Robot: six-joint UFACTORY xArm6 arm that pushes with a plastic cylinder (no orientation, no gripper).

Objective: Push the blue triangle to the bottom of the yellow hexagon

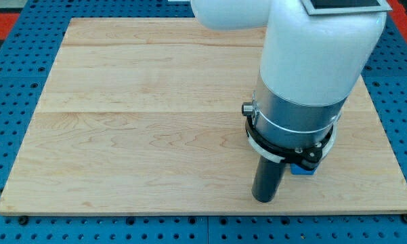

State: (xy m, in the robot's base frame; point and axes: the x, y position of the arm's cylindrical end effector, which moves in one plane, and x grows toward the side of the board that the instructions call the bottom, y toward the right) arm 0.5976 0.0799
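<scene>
My tip (264, 198) rests on the wooden board (142, 122) near its bottom edge, right of centre. A blue block (303, 169) shows just to the right of the rod, mostly hidden under the arm's white and grey body (305, 74); its shape cannot be made out. The tip is a little to the left of and below this blue piece. No yellow hexagon shows; the arm may be hiding it.
The board lies on a blue perforated table (13, 81). The arm's bulky body covers the board's upper right part. A small dark clamp (311, 157) hangs at the arm's lower rim above the blue block.
</scene>
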